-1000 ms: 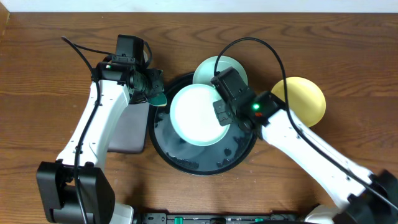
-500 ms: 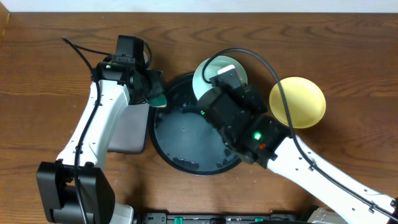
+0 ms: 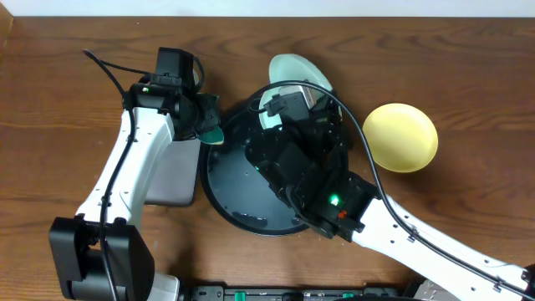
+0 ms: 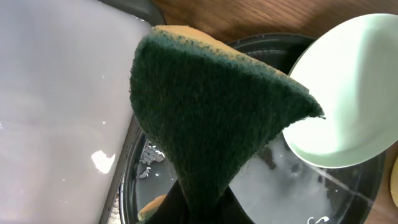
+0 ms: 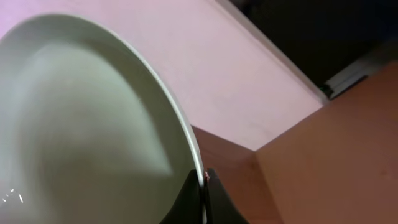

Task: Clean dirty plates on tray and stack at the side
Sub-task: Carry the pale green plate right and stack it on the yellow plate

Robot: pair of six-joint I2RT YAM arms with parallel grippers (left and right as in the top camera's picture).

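The black round tray [image 3: 230,201] lies mid-table, wet, with bits of debris; it also shows in the left wrist view [image 4: 292,186]. My right gripper [image 5: 204,186] is shut on the rim of a pale mint plate [image 5: 93,124]. It holds the plate raised and tilted over the tray's back edge [image 3: 299,68]. A pale patch under the right arm [image 3: 269,117] looks like the second mint plate. The yellow plate [image 3: 401,136] sits on the table to the right. My left gripper [image 3: 205,124] is shut on a green sponge [image 4: 211,112] at the tray's left rim.
A grey rectangular tray [image 3: 171,176] lies just left of the black tray, under my left arm; it shows in the left wrist view [image 4: 56,93]. My raised right arm covers much of the black tray from above. Wooden table all round.
My right arm has lifted the mint plate off the tray, raising and tilting it toward the back. The left arm and sponge have not moved.
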